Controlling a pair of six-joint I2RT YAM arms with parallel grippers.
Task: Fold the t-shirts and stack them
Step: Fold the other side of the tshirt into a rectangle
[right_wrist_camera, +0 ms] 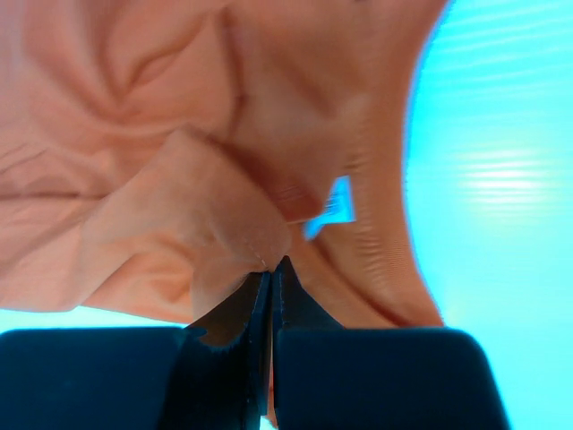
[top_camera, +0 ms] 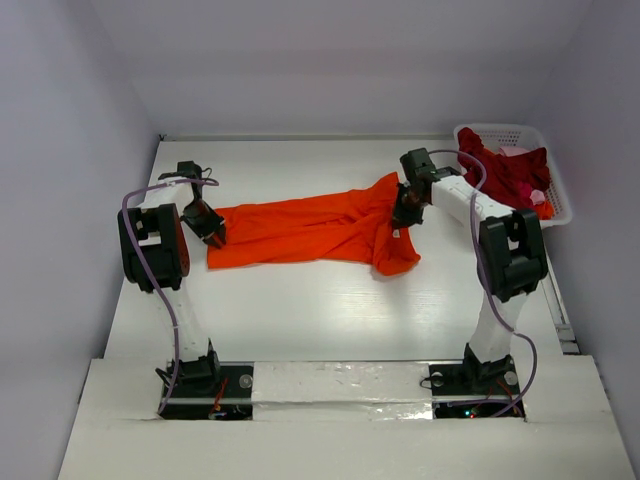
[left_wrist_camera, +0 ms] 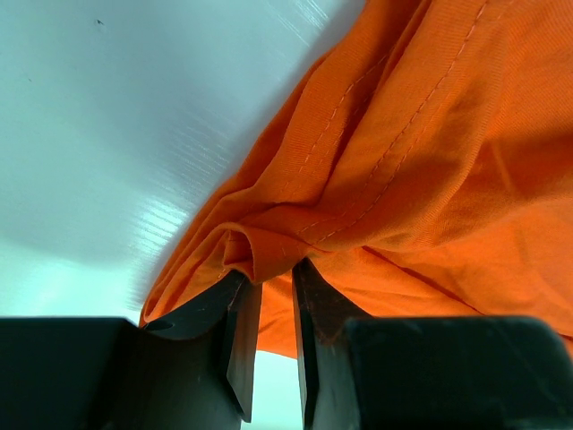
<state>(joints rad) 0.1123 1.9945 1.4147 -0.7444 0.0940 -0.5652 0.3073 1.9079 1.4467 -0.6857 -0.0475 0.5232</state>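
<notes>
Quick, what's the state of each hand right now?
Left hand: closed, pinching a fold of the orange t-shirt.
Right hand: closed on the same shirt.

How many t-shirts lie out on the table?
1: the orange t-shirt, mid-table, pinched by left gripper and right gripper; dark red cloth in the basket may hide more.

Plain bright orange t-shirt [top_camera: 300,232]; dark red shirts [top_camera: 505,175]; white lattice basket [top_camera: 500,128]; glossy white table [top_camera: 330,310].
</notes>
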